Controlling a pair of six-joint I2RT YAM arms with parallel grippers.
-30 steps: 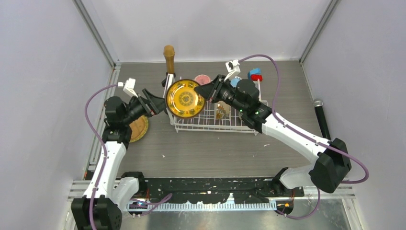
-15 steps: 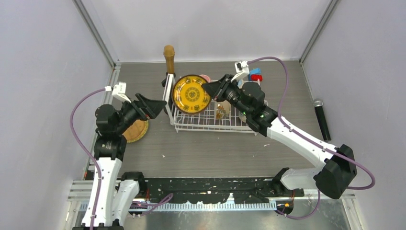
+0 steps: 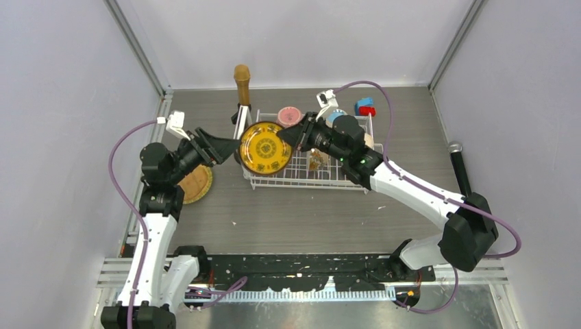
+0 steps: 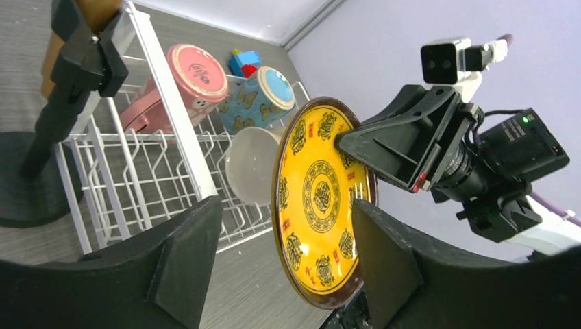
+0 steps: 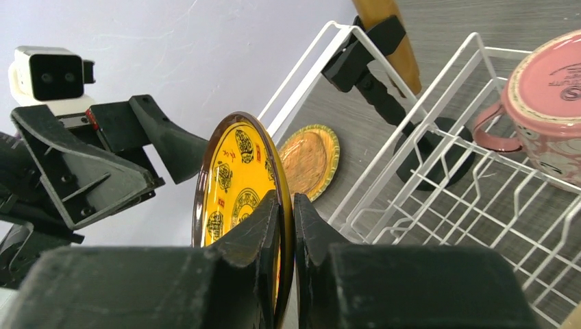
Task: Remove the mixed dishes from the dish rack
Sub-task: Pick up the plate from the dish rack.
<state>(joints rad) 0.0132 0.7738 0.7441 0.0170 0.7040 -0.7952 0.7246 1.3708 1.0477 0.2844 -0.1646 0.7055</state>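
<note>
Round yellow glazed plate (image 3: 264, 148) pinched edge-on at rim by right gripper (image 5: 288, 203), beside white wire dish rack (image 3: 342, 179). Left gripper (image 4: 284, 274) spread wide, empty. Probably rigid, slick, breakable; take opposite rim.

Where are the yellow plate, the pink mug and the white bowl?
yellow plate (image 4: 319, 199): left wrist view, centre of its patterned face.
pink mug (image 4: 199, 72): left wrist view, middle of its round end.
white bowl (image 4: 250, 168): left wrist view, middle of its visible round side.
</note>
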